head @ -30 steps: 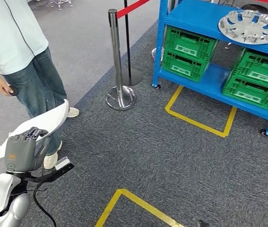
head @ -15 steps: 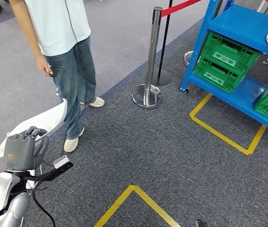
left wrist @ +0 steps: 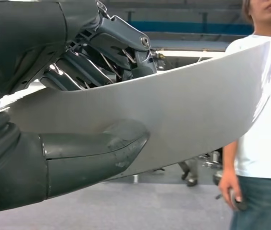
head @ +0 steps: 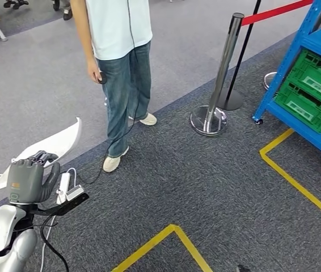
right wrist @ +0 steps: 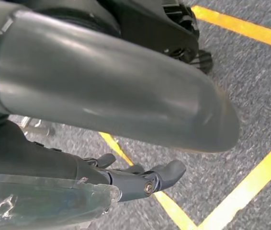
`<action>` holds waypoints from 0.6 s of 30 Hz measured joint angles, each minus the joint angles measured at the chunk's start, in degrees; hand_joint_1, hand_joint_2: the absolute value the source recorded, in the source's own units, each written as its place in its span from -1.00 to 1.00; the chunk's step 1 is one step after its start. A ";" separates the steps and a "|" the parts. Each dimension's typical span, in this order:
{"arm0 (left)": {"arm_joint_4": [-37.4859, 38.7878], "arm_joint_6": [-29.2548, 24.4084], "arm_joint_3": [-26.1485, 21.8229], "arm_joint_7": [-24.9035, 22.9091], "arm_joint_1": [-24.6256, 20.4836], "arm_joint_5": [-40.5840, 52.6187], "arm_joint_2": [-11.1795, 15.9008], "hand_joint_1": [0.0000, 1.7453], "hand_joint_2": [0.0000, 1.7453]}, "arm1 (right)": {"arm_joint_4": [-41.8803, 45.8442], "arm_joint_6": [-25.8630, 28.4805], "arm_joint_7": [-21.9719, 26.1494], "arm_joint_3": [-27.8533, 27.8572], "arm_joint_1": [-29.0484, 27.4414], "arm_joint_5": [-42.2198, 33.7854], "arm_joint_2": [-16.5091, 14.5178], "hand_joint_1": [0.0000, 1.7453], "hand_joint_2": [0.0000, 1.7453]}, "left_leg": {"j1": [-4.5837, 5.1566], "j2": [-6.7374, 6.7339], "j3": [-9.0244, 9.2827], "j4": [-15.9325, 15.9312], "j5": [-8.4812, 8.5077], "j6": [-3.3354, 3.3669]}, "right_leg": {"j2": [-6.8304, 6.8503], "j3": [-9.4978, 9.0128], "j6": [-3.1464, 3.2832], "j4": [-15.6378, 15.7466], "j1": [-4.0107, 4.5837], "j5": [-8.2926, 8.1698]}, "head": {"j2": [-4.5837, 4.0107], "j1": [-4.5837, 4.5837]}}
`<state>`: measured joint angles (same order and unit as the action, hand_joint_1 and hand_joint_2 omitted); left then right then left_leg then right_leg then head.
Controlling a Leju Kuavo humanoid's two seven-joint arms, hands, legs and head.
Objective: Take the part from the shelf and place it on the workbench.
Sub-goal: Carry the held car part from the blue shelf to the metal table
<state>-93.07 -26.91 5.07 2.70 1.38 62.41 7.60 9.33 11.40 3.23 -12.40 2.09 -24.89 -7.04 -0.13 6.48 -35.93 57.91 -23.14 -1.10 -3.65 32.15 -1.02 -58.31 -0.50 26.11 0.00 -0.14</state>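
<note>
- The white curved part (head: 43, 150) is gripped by the left hand (head: 26, 180), thumb (left wrist: 94, 155) under it and fingers (left wrist: 90, 62) over it, low on the robot's left side above the carpet.
- The right hand (right wrist: 141, 179) is seen with fingers extended and apart, nothing held.
- The whole view has swung since the earlier frames; the blue shelf (head: 317, 34) now sits at the right edge, the person (head: 120, 56) nearer centre.
- Green crates (head: 311, 90) are seen on the shelf; their contents cannot be told.

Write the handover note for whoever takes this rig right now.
Left robot hand: grips the white curved part, thumb under it, fingers over it.
Right robot hand: hangs over the carpet, holding nothing.
Part is off the blue shelf, which is to the right. A person stands close ahead.
Done: part picked.
Left: find the workbench and set the part down.
</note>
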 joint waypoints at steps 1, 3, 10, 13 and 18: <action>0.01 0.00 -0.02 -0.01 -0.09 -0.01 0.04 1.00 1.00 | 0.00 0.11 0.00 0.01 -0.03 0.00 0.00 -1.00 -1.00 | 0.08 -1.70 -0.96 1.97 -1.32 -0.22 | 0.86 -0.04 0.28 0.19 -0.01 -0.13 | 0.00 -0.12; 0.05 0.01 0.01 -0.02 -0.27 -0.01 0.03 1.00 1.00 | 0.00 0.15 0.01 0.01 -0.12 0.02 0.00 -1.00 -1.00 | 0.11 -4.79 -4.12 8.92 -5.07 -0.69 | 2.64 0.00 0.61 0.27 0.20 -0.14 | 0.00 -0.35; 0.44 0.33 0.04 -0.02 -0.41 -0.01 0.02 1.00 1.00 | 0.00 0.12 0.01 0.01 0.01 0.02 0.00 -1.00 -1.00 | 0.24 -9.88 0.95 1.63 -0.98 -0.82 | 8.31 -0.17 0.13 0.13 0.69 0.34 | 0.00 -0.36; 0.45 0.47 -0.02 -0.08 -0.37 -0.01 0.10 1.00 1.00 | 0.01 0.12 0.05 -0.01 0.10 0.02 0.00 -1.00 -1.00 | 0.63 -9.93 1.90 -0.93 -0.80 0.59 | 10.15 -0.53 -0.60 0.19 1.03 0.65 | 0.00 -0.19; 0.46 0.51 -0.23 -0.26 -0.06 -0.31 0.29 1.00 1.00 | 0.02 0.05 0.13 -0.01 0.23 0.02 0.00 -1.00 -1.00 | 0.18 -6.64 1.88 -1.26 -0.36 2.23 | 4.78 3.83 -1.76 -9.60 0.54 6.00 | 0.00 0.32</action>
<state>-92.61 -26.39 4.84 2.44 1.32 62.10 7.89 9.35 11.45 3.36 -12.41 2.32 -24.87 -7.04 0.04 -0.16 -34.05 56.65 -23.50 1.13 1.14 35.98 -2.78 -67.90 0.03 32.11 0.00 0.18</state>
